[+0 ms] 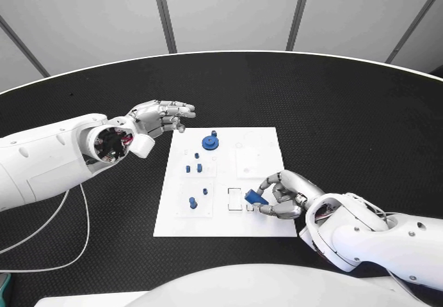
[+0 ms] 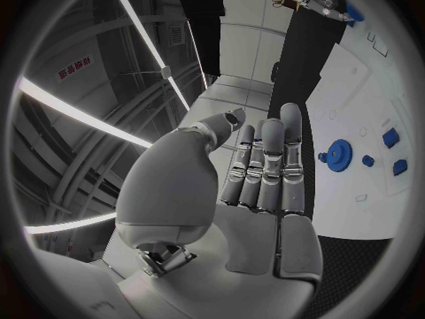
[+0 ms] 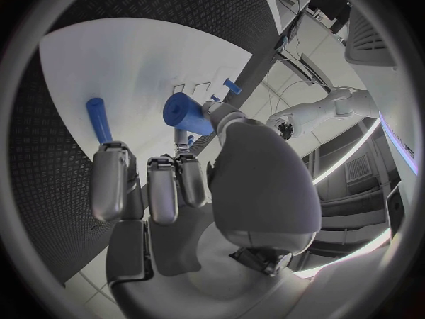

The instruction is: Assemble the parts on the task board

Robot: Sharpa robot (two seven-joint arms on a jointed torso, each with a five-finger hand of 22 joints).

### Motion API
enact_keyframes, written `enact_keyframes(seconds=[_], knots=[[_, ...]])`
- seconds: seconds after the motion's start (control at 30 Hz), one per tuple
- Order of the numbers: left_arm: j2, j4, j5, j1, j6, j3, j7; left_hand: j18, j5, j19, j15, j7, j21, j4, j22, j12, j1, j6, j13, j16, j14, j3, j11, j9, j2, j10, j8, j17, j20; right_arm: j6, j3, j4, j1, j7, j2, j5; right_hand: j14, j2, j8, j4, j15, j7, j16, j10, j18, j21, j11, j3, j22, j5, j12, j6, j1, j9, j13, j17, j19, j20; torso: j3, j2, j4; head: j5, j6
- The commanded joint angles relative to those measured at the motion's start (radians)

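Here, a blue part (image 1: 256, 198) pinched in the right hand (image 1: 286, 195) over the task board (image 1: 267, 224); left hand (image 1: 162, 117) empty, fingers apart.

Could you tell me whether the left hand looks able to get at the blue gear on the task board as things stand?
Probably yes: the left hand hovers empty beside the task board, the blue gear lies near, nothing between.

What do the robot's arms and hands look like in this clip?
Both arms are smooth white shells: left arm, right arm. Each ends in a silver metallic hand, left hand and right hand, with segmented fingers and grey pads. A white cable loops beneath the left arm.
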Motion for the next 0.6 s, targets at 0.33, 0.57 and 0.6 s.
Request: enact_keyframes(seconds=[0.33, 0.57, 0.6], knots=[[0.007, 0.006, 0.000, 0.000, -0.001, 0.000, -0.001, 0.016, 0.002, 0.003, 0.000, 0.001, -0.005, 0.001, -0.001, -0.005, 0.000, -0.002, 0.000, 0.005, -0.006, -0.007, 0.003, -0.001, 0.006, -0.004, -0.006, -0.002, 0.006, 0.051, 0.008, -0.100, 0.011, 0.004, 0.099, 0.042, 0.090, -0.002, 0.007, 0.008, -0.005, -0.017, 0.003, 0.032, -0.014, 0.001, -0.004, 0.018, 0.169, -0.017, 0.000, 0.035, -0.039, 0.024, 0.157, 0.179, 0.047, -0.007, -0.0088, 0.003, 0.0080, -0.001, 0.002], [0.004, 0.010, 0.000, 0.000, 0.002, 0.000, -0.001, 0.016, 0.002, 0.003, 0.000, 0.001, -0.005, 0.001, -0.001, -0.005, 0.000, -0.002, 0.000, 0.005, -0.006, -0.007, 0.003, -0.001, 0.006, -0.004, -0.006, -0.002, 0.006, 0.077, 0.009, -0.131, 0.013, 0.005, 0.132, 0.048, 0.091, 0.004, 0.015, 0.031, -0.008, -0.022, 0.005, 0.036, -0.015, 0.007, -0.008, 0.016, 0.173, -0.068, 0.003, 0.050, -0.094, 0.033, 0.162, 0.184, 0.049, -0.009, -0.0133, 0.003, 0.0109, -0.001, 0.001], [0.004, 0.010, 0.000, 0.000, 0.001, 0.000, -0.002, 0.016, 0.002, 0.003, 0.000, 0.001, -0.005, 0.001, -0.001, -0.005, 0.000, -0.002, 0.000, 0.005, -0.006, -0.007, 0.003, -0.001, 0.006, -0.004, -0.006, -0.002, 0.006, 0.082, 0.009, -0.135, 0.013, 0.004, 0.137, 0.048, 0.091, 0.004, 0.020, 0.032, -0.010, -0.025, 0.005, 0.037, -0.015, 0.008, -0.010, 0.012, 0.174, -0.053, 0.003, 0.056, -0.112, 0.037, 0.163, 0.184, 0.049, -0.011, -0.0122, 0.003, 0.0107, 0.000, 0.001]])
